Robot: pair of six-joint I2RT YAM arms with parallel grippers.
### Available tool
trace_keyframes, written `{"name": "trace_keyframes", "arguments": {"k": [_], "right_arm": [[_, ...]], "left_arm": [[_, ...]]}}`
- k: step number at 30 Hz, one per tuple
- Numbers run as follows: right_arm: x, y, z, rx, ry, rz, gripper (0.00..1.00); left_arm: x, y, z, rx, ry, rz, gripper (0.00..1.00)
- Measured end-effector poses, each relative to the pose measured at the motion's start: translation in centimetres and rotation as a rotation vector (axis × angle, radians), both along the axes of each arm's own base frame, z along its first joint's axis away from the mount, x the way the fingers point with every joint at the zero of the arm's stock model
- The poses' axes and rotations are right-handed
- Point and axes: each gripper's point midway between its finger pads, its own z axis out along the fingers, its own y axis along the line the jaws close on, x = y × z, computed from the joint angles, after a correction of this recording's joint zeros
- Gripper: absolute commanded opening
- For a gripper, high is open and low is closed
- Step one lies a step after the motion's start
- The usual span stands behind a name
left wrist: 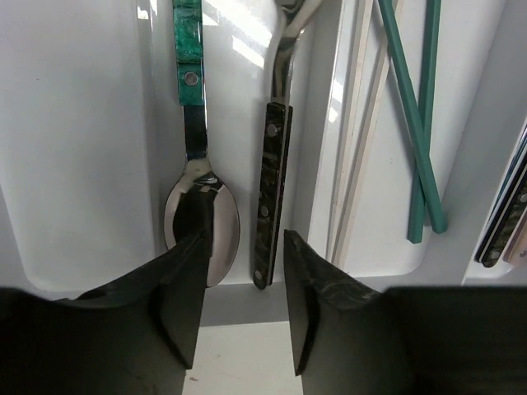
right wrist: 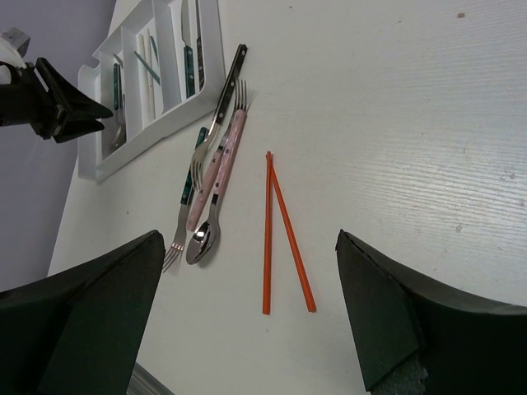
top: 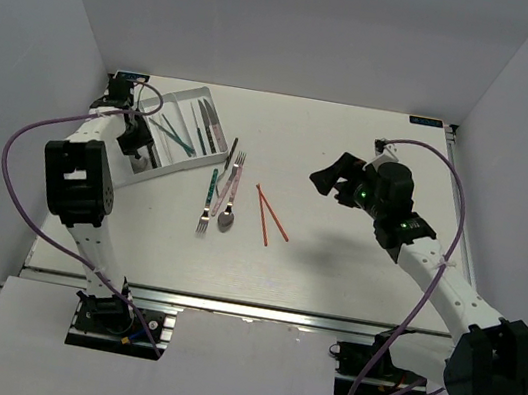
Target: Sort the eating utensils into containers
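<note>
Top view: white tray (top: pixel 183 166) far left; loose cutlery (top: pixel 222 196) and orange chopsticks (top: pixel 269 216) lie mid-table, unsorted.

Left wrist: left gripper (left wrist: pixel 244 247) parted, empty, over the tray's teal spoon (left wrist: pixel 198 206).

Right wrist: I see right gripper (right wrist: pixel 249 271) wide, empty, facing the chopsticks, presumably for pickup.

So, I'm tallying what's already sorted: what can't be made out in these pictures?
Top view: the left arm covers part of the tray.
Left wrist view: the black-handled piece loses its head past the top edge; handles at the right edge are cut off.
Right wrist view: the tray's contents are too small to count.
</note>
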Motion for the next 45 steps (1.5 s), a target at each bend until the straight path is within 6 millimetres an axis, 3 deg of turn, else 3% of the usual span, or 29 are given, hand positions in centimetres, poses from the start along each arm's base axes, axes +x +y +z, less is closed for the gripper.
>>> {"name": "trace_keyframes", "arguments": {"k": [3,7,8,10,13,14,16,19,23,26,28,30,31,32,35,38,45], "right_arm": [[0.0,0.2,-0.6,-0.004,0.015,0.014,0.89],[0.0,0.9,-2.1,-0.02,0.056,0.045,0.9],[0.1,1.3,-2.5,-0.03,0.067,0.052,0.89],[0.5,2.4,-3.3,-0.075,0.085,0.07,0.89],[0.5,6.2,-4.2,-0.172,0.115,0.13,0.89],[0.6,7.7,-4.2,-0.202,0.118,0.149,0.89],[0.8,10.6,-4.4,-0.25,0.112,0.163,0.89],[0.0,13.2,-5.4,-0.314,0.127,0.163,0.89],[0.0,14.6,-6.9,-0.391,0.15,0.101,0.89],[1.6,16.5,-7.8,-0.418,0.168,0.066,0.89],[2.8,18.0,-8.8,-0.442,0.18,0.041,0.87],[3.9,18.9,-10.2,-0.469,0.187,0.004,0.78],[4.2,19.2,-11.0,-0.49,0.193,-0.011,0.73],[4.3,19.4,-11.9,-0.51,0.201,-0.024,0.62],[3.9,19.5,-14.2,-0.554,0.227,-0.041,0.54],[3.3,19.7,-15.5,-0.574,0.242,-0.039,0.54],[3.8,21.2,-15.7,-0.561,0.229,-0.04,0.53]], "left_arm": [[0.0,0.2,0.3,0.009,-0.004,0.004,0.57],[-0.3,0.5,1.9,0.033,-0.03,0.013,0.72],[-0.5,0.6,2.5,0.04,-0.046,0.018,0.98],[-1.5,0.6,4.6,0.056,-0.085,0.021,0.98],[-3.3,0.5,8.6,0.083,-0.184,0.035,0.98],[-5.1,0.3,11.0,0.101,-0.266,0.041,0.98],[-8.0,0.0,13.7,0.124,-0.356,0.052,0.98],[-12.0,-0.3,15.5,0.159,-0.458,0.071,0.98],[-15.4,-0.2,14.7,0.199,-0.508,0.105,0.98],[-16.8,-0.2,12.9,0.21,-0.481,0.113,0.98],[-16.8,-0.4,12.7,0.209,-0.476,0.107,0.98],[-16.6,-0.7,12.8,0.207,-0.481,0.097,0.98],[-16.6,-0.8,12.8,0.205,-0.483,0.092,0.98],[-16.5,-1.0,12.8,0.203,-0.485,0.088,0.98],[-16.5,-1.2,12.8,0.195,-0.488,0.078,0.98],[-16.3,-1.5,12.9,0.183,-0.496,0.066,0.98],[-16.1,-2.0,13.1,0.163,-0.509,0.044,0.98]]}}
